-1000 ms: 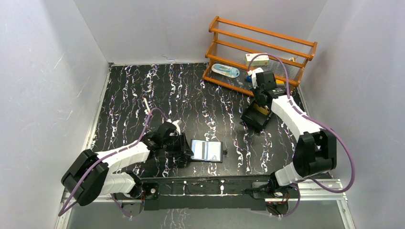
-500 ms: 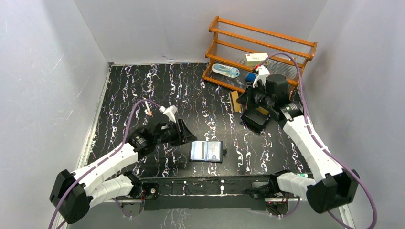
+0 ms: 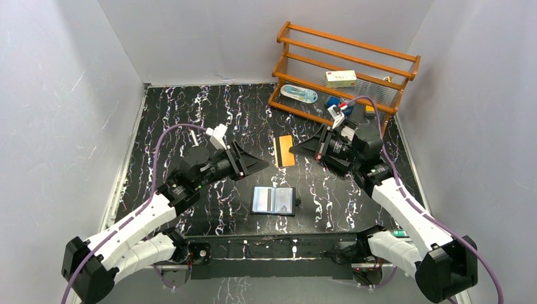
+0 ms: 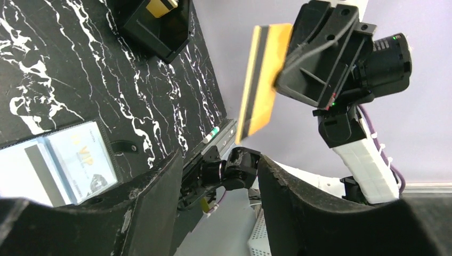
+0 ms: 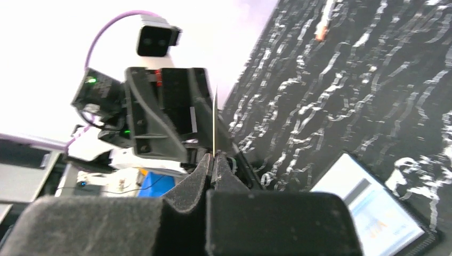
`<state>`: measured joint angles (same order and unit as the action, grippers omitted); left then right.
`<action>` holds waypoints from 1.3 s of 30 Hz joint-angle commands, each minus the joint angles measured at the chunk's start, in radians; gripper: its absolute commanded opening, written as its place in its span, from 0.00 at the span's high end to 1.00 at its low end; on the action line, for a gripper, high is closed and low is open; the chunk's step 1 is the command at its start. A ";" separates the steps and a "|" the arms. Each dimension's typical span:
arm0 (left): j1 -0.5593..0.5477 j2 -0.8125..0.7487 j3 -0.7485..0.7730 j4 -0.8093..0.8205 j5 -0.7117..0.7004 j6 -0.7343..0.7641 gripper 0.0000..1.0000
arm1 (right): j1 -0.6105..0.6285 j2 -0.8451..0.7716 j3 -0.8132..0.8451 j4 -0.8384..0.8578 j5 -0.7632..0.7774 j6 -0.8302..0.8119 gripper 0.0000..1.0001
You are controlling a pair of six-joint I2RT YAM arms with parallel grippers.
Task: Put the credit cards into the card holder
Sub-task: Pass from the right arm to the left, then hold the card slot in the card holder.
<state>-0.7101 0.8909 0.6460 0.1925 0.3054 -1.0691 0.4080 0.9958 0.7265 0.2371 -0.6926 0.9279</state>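
Right hand [image 3: 299, 149] swung inward since earlier, pinching orange credit card [image 3: 285, 151]; left hand [image 3: 256, 166] raised, spread wide, empty.

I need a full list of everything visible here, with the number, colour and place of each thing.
Thin tan-orange plastic card: one, orange with a dark stripe, held in the air.
Small black folding card holder: one, lying open near the front edge, pale cards in its pockets.
Black open-topped box: one, right side, a tan card inside.
Orange wooden rack: one, back right corner, a white box on it.
Black white-veined table: one.
Left gripper: one, black, open, facing the card.
Right gripper: one, black, shut on the card.
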 commanded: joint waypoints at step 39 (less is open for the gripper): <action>-0.002 0.193 -0.128 -0.027 0.018 0.071 1.00 | 0.093 0.062 -0.056 -0.503 0.411 -0.282 0.51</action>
<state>-0.7105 1.0225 0.5365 0.1764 0.2932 -1.0222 0.4931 1.0302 0.6418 -0.1219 -0.4046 0.7536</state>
